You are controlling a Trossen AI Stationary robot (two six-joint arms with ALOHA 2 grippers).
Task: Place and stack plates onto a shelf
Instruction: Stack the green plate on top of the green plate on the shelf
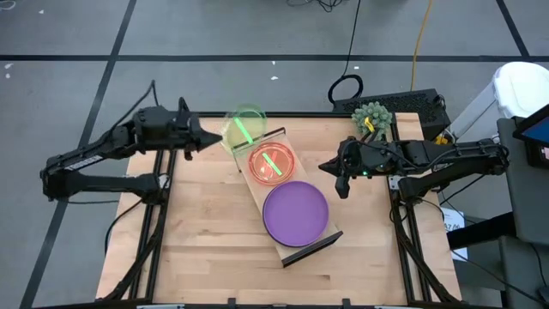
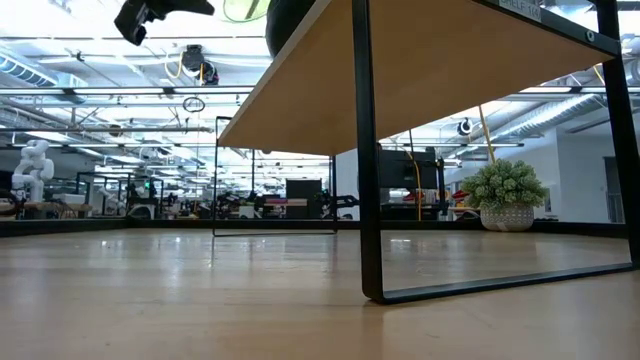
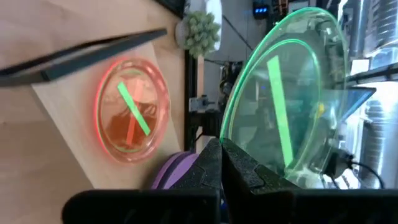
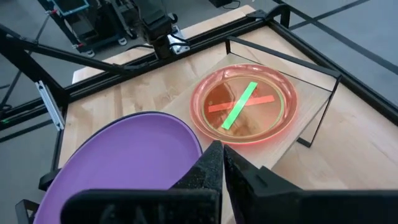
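1. Green plate [image 3: 292,93]: my left claw [image 1: 208,136] holds it pinched by the rim, above the shelf [image 1: 257,193] end.
2. It looks light, stiff and slick; I judge an edge grip safest.
3. Pink plates [image 1: 272,163] and purple plates [image 1: 296,212] sit on the shelf.
4. Right claw [image 1: 341,182], shut and empty, hovers beside.

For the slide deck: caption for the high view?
Left gripper holds a green plate beside the shelf, already carrying pink and purple plates.
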